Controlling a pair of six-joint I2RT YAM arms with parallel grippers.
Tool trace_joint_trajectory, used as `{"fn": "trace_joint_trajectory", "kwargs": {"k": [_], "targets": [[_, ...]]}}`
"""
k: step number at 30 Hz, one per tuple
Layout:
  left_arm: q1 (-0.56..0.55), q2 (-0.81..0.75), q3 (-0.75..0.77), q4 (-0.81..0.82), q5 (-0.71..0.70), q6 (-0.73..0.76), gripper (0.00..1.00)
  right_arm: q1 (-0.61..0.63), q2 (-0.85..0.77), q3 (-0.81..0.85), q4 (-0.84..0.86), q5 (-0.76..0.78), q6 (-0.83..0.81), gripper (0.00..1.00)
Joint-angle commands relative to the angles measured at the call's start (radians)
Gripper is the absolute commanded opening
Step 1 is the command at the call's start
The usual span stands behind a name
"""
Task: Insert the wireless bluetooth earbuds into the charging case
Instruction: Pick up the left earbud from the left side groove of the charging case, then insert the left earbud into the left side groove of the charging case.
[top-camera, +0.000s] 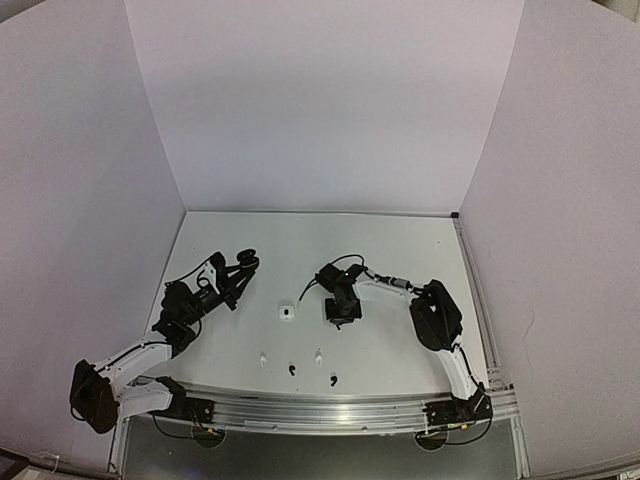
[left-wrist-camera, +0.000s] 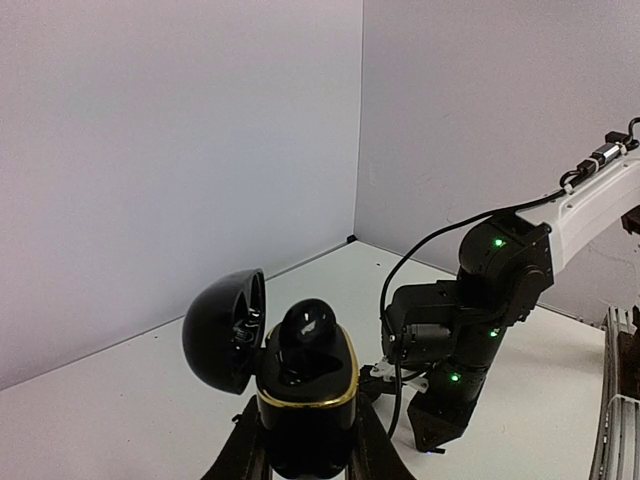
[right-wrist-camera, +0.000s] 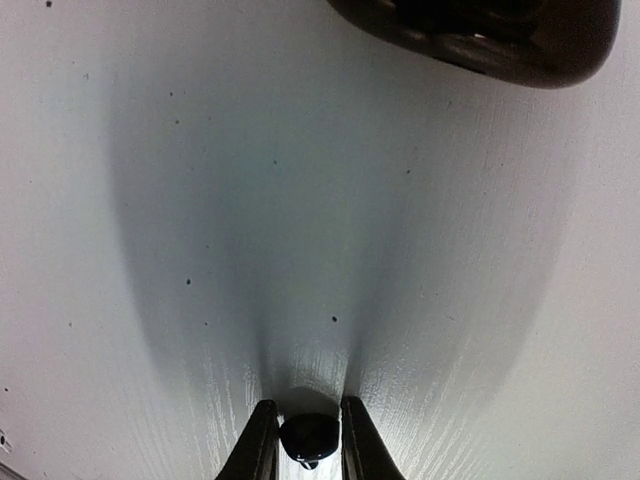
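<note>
White table (top-camera: 400, 250), walled on three sides by white panels (top-camera: 320, 100). Left arm (top-camera: 140, 355) reaches over the left part of the table; right arm (top-camera: 437, 315) bends in toward the middle with its wrist pointing down. Left gripper (left-wrist-camera: 305, 432) clamped around the base of a black charging case (left-wrist-camera: 305, 378) with a gold band, held upright, its lid (left-wrist-camera: 222, 330) swung open to one side; a glossy black rounded earbud (left-wrist-camera: 308, 320) stands up out of its top. Small white case (top-camera: 286, 312) on the table between the two grippers. Dark glossy rounded shape (right-wrist-camera: 480, 35) at the top edge of the right wrist view, cannot tell what. Right gripper (right-wrist-camera: 308, 415) low over the table, fingers pinched on a black bud (right-wrist-camera: 308, 438). Near the front edge lie four loose ones, apart from each other: white earbud (top-camera: 263, 357), second white earbud (top-camera: 318, 354), black earbud (top-camera: 291, 369), second black earbud (top-camera: 333, 379).
</note>
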Motion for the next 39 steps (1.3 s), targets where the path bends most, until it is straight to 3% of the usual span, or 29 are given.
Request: {"fn": "trace_joint_trajectory", "kwargs": {"k": [1, 9, 16, 21, 23, 29, 34, 39], "targets": [[0.0, -0.011, 0.004, 0.044, -0.006, 0.016, 0.0, 0.0, 0.051, -0.016, -0.054, -0.022, -0.006, 0.16], [0.0, -0.022, 0.001, 0.051, -0.015, 0.016, 0.0, 0.0, 0.016, 0.012, -0.055, -0.021, -0.004, 0.0], [0.0, -0.032, -0.005, 0.09, -0.014, 0.023, 0.0, 0.001, -0.098, 0.174, -0.05, 0.018, -0.008, 0.0], [0.0, -0.03, -0.023, 0.191, -0.017, 0.129, 0.0, 0.022, -0.211, 0.314, 0.024, 0.081, -0.058, 0.0], [0.0, -0.026, -0.03, 0.229, -0.021, 0.167, 0.0, 0.048, -0.26, 0.339, 0.1, 0.105, -0.1, 0.0], [-0.001, -0.006, -0.048, 0.33, -0.019, 0.254, 0.0, 0.193, -0.387, 0.314, 0.537, 0.168, -0.31, 0.0], [-0.002, 0.005, -0.05, 0.376, -0.025, 0.26, 0.0, 0.249, -0.399, 0.219, 0.889, 0.084, -0.325, 0.0], [-0.003, 0.007, -0.043, 0.395, -0.055, 0.222, 0.0, 0.272, -0.32, 0.257, 1.052, -0.007, -0.311, 0.0]]}}
